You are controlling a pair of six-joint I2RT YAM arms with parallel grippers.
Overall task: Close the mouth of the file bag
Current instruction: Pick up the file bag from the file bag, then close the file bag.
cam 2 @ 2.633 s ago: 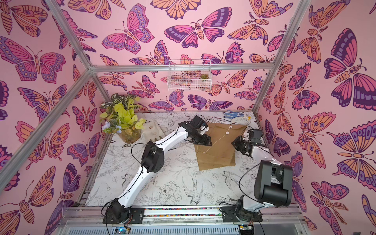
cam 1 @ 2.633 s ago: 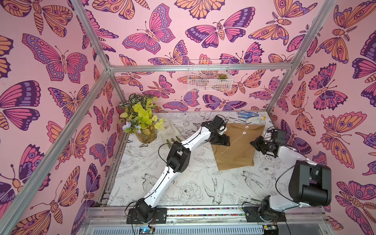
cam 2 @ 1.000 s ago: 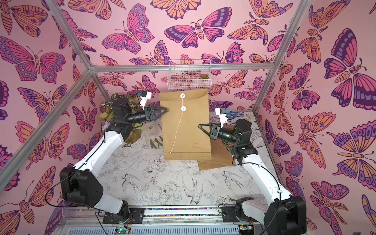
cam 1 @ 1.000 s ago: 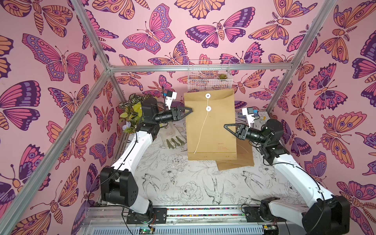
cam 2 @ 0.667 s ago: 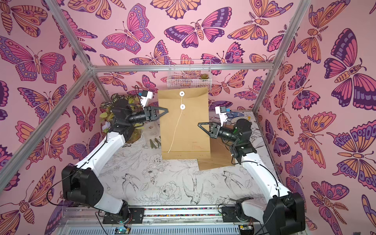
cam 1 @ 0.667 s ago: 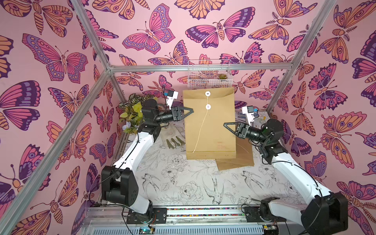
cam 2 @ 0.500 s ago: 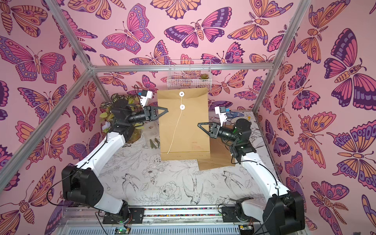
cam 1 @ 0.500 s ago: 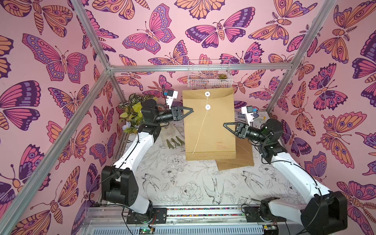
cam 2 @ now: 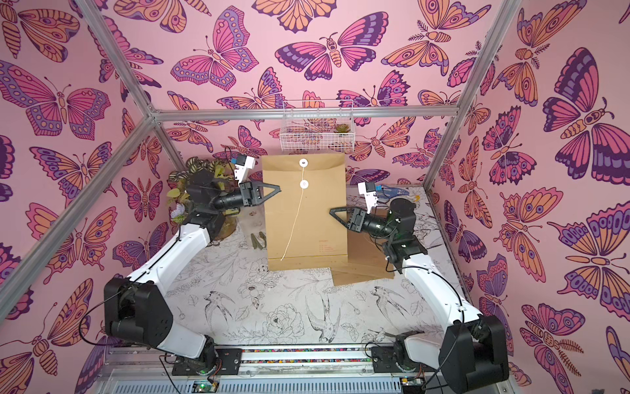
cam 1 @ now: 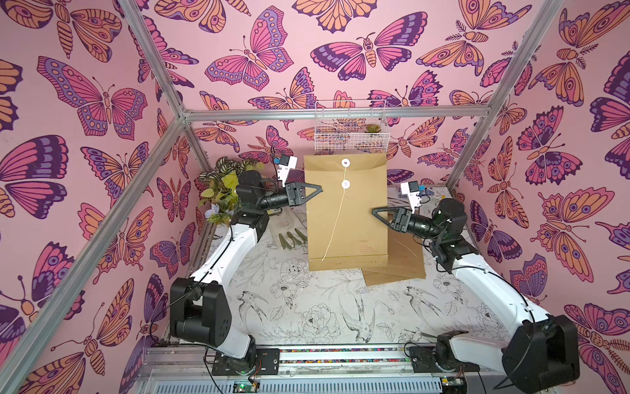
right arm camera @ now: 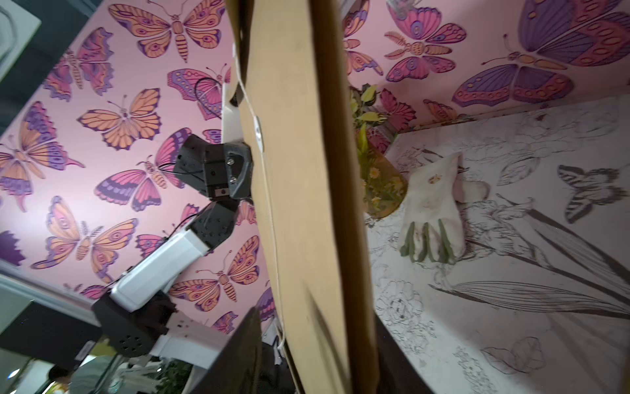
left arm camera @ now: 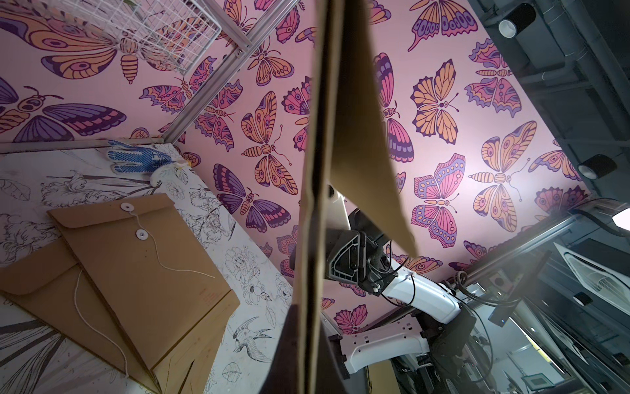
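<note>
Between jaws of the left gripper (cam 1: pixel 319 189), newly shut, sits the file bag (cam 1: pixel 346 218) edge; right gripper (cam 1: pixel 374 211) opposite now stands half-open, releasing it. Mouth not yet fastened.

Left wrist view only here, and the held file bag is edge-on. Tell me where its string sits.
Observer: In both top views the string hangs loose down the front of the file bag, below the lower button, its end near the bottom edge.
Operator: Report the right end effector's contact.
Observer: In the right wrist view, one finger of the right end effector stands off the bag's face, with a gap showing.
Operator: Name what lies behind my camera.
Observer: A white glove with green fingertips lies flat beside the plant.
</note>
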